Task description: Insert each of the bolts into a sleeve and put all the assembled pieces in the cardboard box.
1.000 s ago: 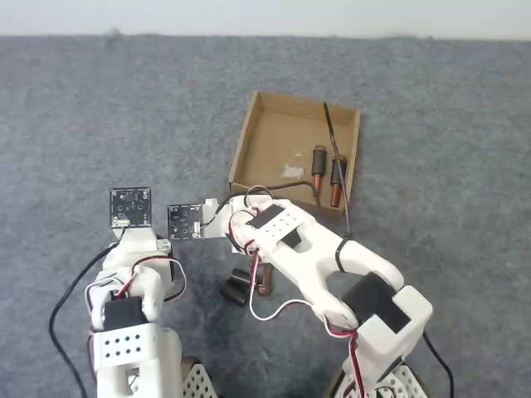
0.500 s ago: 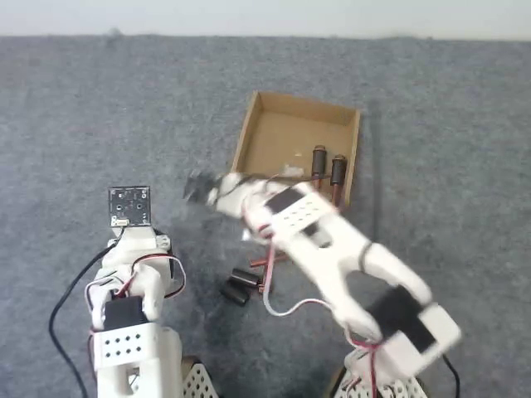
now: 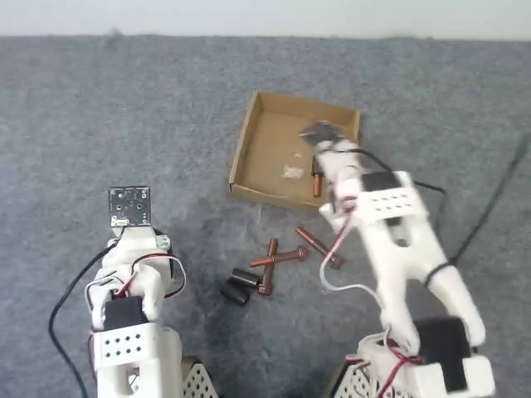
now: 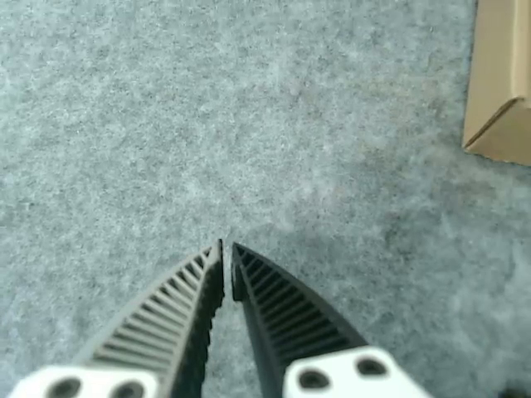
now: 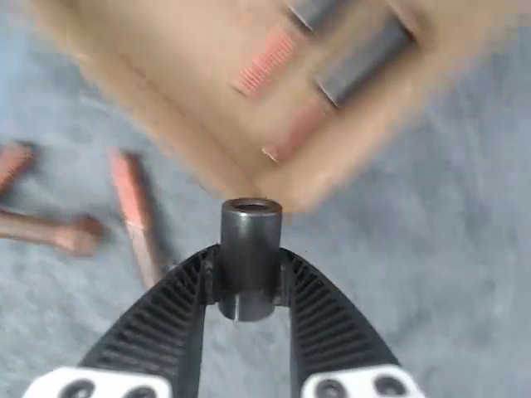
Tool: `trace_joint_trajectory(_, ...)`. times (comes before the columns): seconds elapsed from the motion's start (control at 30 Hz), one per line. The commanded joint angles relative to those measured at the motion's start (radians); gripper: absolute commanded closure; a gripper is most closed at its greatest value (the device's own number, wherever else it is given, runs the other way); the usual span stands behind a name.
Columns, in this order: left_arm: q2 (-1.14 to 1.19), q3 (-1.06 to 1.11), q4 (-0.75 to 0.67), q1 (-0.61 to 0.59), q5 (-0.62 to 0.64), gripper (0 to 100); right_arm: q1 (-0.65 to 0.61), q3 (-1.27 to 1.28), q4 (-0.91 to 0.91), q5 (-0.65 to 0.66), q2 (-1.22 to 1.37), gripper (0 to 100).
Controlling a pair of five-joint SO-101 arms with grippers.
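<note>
1. High view: my right arm [image 3: 398, 240] is stretching forward, and my right pincer [image 3: 320, 133] is hanging just outside the near right corner of the box [image 3: 249, 141], short of the assembled pieces [image 3: 317, 178]. Loose bolts [image 3: 278, 257] and two spare sleeves [image 3: 236, 288] are lying on the bench [image 3: 124, 108], near the box's front wall. My left arm [image 3: 133, 290] is sitting folded back at the left, well apart from them.

2. Left wrist view: my left pincer [image 4: 226, 249] is pointing down at bare bench, its jaws drawn almost together and gripping nothing. I am judging that it is too far from the bolts to help with mating.

3. Right wrist view: my right pincer is clamping one sleeve [image 5: 250, 249] by its lower half, with the open end sticking out past the tips and no bolt in it. The box corner is lying just beyond, with bolts beside it. I am judging two risks:
   - Letting go here would drop an unassembled sleeve on the bench outside the box.
   - With so short a grip, the sleeve could swivel or slip when a bolt pushes in.
</note>
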Motion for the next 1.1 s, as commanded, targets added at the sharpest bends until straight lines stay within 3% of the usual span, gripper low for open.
trace_joint_trajectory(0.0, -0.008, -0.005, -0.021, -0.003, -0.003, 99, 0.165, 0.037, -0.001, -0.028, -0.042, 99.1)
trace_joint_trajectory(0.13, -0.008, -0.005, -0.020, -0.003, -0.003, 99, 0.265, 0.106, -0.047, -0.028, -0.036, 98.9)
trace_joint_trajectory(0.33, -0.008, -0.005, -0.018, -0.005, -0.003, 99, 0.308, 0.140, -0.081, -0.049, -0.036, 96.8)
trace_joint_trajectory(0.83, -0.008, -0.005, -0.017, -0.008, -0.003, 99, 0.300, 0.118, -0.081, -0.087, -0.036, 84.8)
trace_joint_trajectory(1.07, -0.008, -0.005, -0.017, -0.008, -0.005, 99, 0.251, 0.153, -0.071, -0.034, -0.042, 87.4)
